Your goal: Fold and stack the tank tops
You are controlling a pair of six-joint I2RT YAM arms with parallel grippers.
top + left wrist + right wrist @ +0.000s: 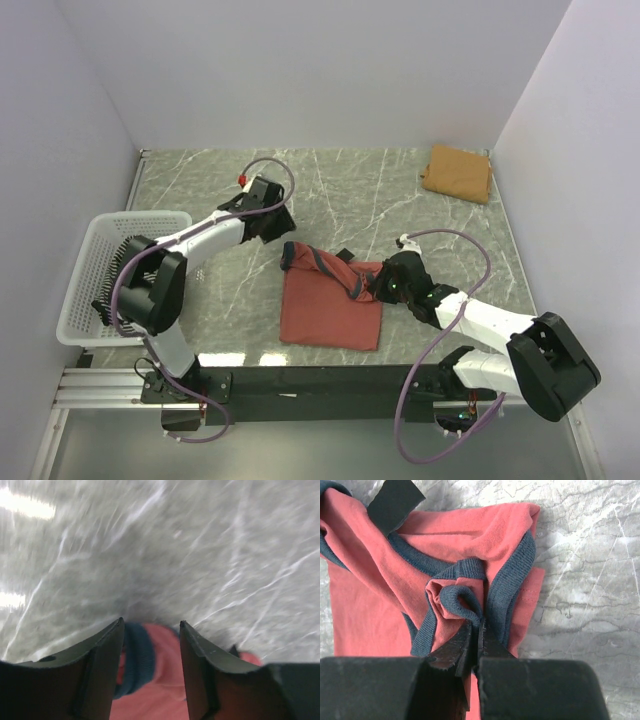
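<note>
While the right gripper point(478, 630) pinches the dark trim of the rust-red tank top point(330, 310) lying on the marble table point(400, 200), left gripper point(151, 624) spread wide over its far-left corner, tan tank top point(457, 172) folded far right

Robot lab test cell: plain white walls point(300, 70) boxing marble-look table point(400, 200), black mounting rail point(320, 381) at near edge

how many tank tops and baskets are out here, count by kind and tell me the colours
tank tops: 3, namely the red tank top mid-table, the tan tank top folded in the far right corner, and the striped tank top in the basket
baskets: 1, the white basket on the left
total: 4
</note>
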